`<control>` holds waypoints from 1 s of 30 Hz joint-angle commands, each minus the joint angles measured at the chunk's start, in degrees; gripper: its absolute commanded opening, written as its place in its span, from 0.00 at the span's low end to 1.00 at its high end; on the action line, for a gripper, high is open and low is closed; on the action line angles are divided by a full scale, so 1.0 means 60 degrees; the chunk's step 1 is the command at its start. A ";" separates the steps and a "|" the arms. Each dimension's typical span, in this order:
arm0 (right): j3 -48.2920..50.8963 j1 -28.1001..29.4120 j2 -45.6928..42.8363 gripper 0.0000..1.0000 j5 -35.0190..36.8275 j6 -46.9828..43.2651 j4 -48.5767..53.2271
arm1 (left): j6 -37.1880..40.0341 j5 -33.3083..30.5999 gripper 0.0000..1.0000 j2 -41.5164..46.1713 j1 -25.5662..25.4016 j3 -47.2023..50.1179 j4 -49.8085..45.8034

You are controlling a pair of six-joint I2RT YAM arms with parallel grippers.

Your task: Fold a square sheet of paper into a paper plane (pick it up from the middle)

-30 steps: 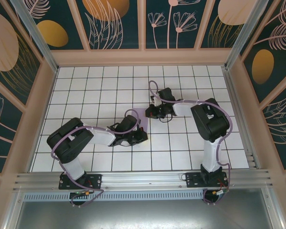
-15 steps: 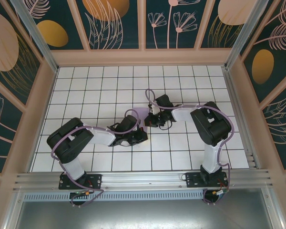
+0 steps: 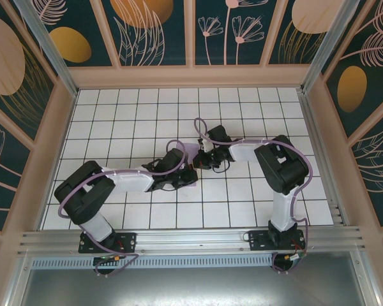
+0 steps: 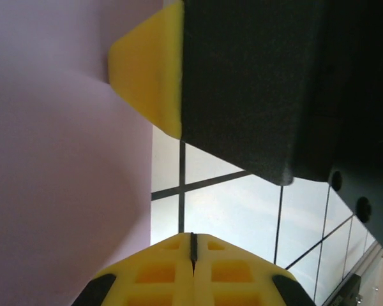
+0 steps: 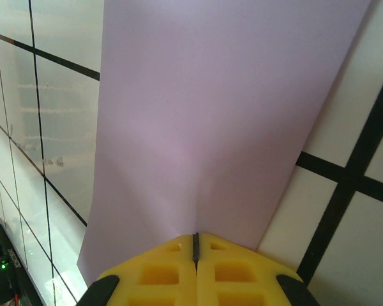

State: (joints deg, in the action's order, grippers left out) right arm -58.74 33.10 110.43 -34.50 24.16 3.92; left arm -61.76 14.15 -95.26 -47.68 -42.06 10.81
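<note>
The square sheet of paper, pale lavender, lies on the white tiled table. In the right wrist view it rises in a soft tent toward my right gripper, whose yellow jaws are shut with the sheet's near edge pinched at their tip. From above, a small patch of the sheet shows between the two wrists; the two grippers cover the remainder. My left gripper is shut with nothing in it. Its tip is over bare tile, just right of the paper. In the top view the left gripper sits close beside the right one.
A yellow fingertip and the black body of the right gripper fill the top of the left wrist view, very near. Patterned walls enclose the table on three sides. An aluminium rail runs along the near edge.
The left arm has raised its gripper a little, still close beside the right gripper. The right gripper has drawn slightly toward the near left. Both stayed shut.
</note>
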 commanded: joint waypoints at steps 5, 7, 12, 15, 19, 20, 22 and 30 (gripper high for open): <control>-0.0068 0.0029 0.0330 0.00 0.0187 -0.0010 0.0195 | 0.0089 -0.0120 0.00 -0.0859 0.0023 -0.0131 -0.0444; -0.0113 0.0001 0.0365 0.00 0.0185 -0.0041 0.0182 | 0.0059 -0.0060 0.00 -0.0951 0.0025 -0.0095 -0.0522; -0.0428 -0.0238 0.0543 0.00 0.0260 -0.0158 0.0204 | -0.0092 0.0041 0.00 -0.0967 0.0035 0.0089 -0.0758; -0.0762 -0.0485 0.0750 0.00 0.0270 -0.0231 0.0192 | -0.0189 0.0145 0.00 -0.0989 0.0029 0.0208 -0.0820; -0.1267 -0.0826 0.1087 0.00 0.0257 -0.0334 0.0199 | -0.0254 0.0197 0.00 -0.0996 0.0026 0.0301 -0.0871; -0.1394 -0.0901 0.1163 0.00 0.0257 -0.0364 0.0223 | -0.0265 0.0216 0.00 -0.1012 0.0029 0.0316 -0.0866; -0.1629 -0.1046 0.1306 0.00 0.0282 -0.0409 0.0235 | -0.0287 0.0246 0.00 -0.1048 0.0032 0.0343 -0.0864; -0.2599 -0.1425 0.1949 0.00 0.0525 -0.0563 0.0527 | -0.0256 0.0321 0.00 -0.1132 0.0031 0.0282 -0.0852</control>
State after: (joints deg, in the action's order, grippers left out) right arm -71.72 26.20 119.52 -37.39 22.76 7.35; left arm -62.70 14.39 -99.44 -47.20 -42.11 11.05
